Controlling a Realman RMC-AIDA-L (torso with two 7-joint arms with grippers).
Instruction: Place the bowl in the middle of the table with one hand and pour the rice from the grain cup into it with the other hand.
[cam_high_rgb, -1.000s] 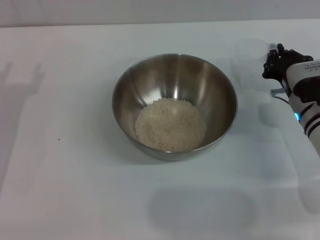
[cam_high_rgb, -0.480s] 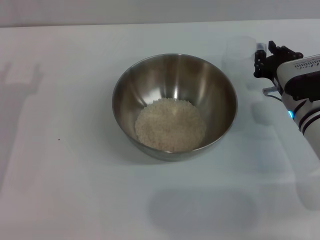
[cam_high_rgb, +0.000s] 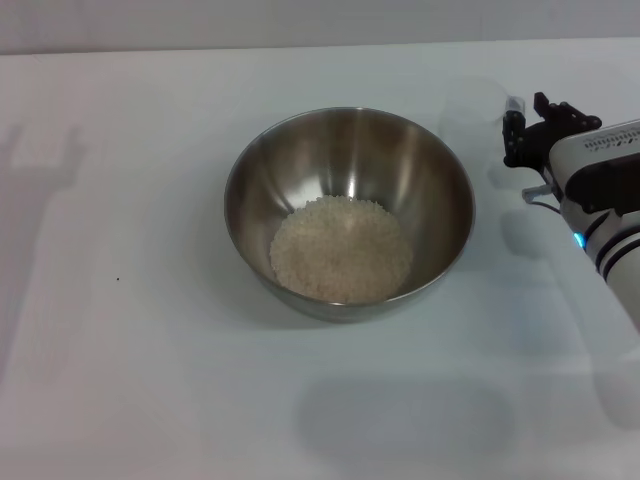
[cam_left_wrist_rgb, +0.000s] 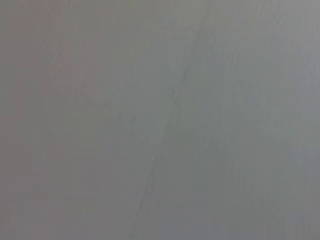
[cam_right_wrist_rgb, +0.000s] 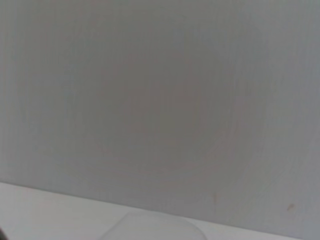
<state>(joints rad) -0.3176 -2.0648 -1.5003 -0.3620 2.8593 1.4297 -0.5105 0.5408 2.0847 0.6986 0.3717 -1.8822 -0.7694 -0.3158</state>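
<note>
The bowl is sitting near the middle of the table, with the rice lying in a pale heap on its bottom. The cup (clear, hard to make out against the white) is standing upright just beside the bowl's far right rim. The right gripper is opening its jaws to let go of the cup's rim. The left arm is showing in no view.
</note>
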